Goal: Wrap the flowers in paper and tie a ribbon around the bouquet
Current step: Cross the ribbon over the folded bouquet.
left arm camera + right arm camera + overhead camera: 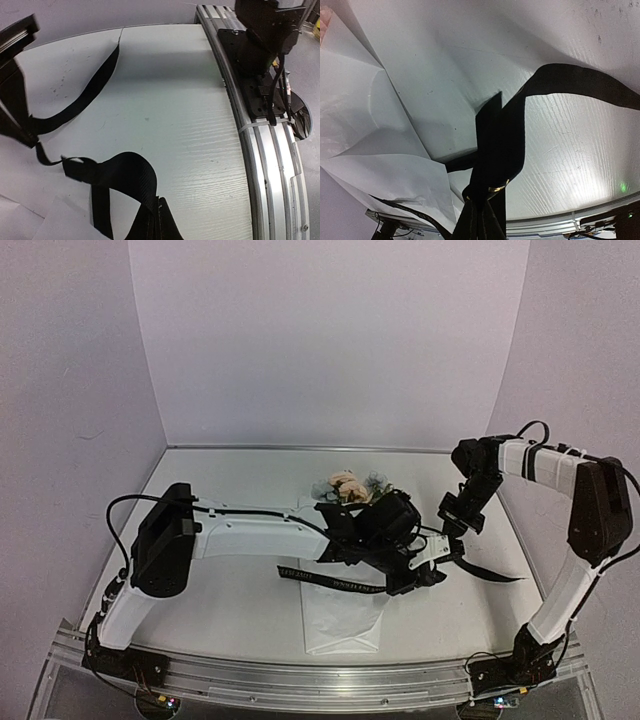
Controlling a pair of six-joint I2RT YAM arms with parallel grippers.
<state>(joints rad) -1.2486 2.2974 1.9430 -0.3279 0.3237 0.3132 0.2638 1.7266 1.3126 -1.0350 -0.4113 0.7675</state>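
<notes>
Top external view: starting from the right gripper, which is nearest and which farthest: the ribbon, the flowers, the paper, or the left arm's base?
1. The ribbon: pinched in the right gripper, centre-right.
2. The flowers, back and left, and the paper, forward and left: too close to call.
3. The left arm's base: far left, at the near edge.

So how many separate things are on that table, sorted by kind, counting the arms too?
Black-and-white robot arms: 2
Bunch of peach and pale blue flowers: 1
White crinkled paper wrap: 1
Long black fabric ribbon: 1
Total: 5
</notes>
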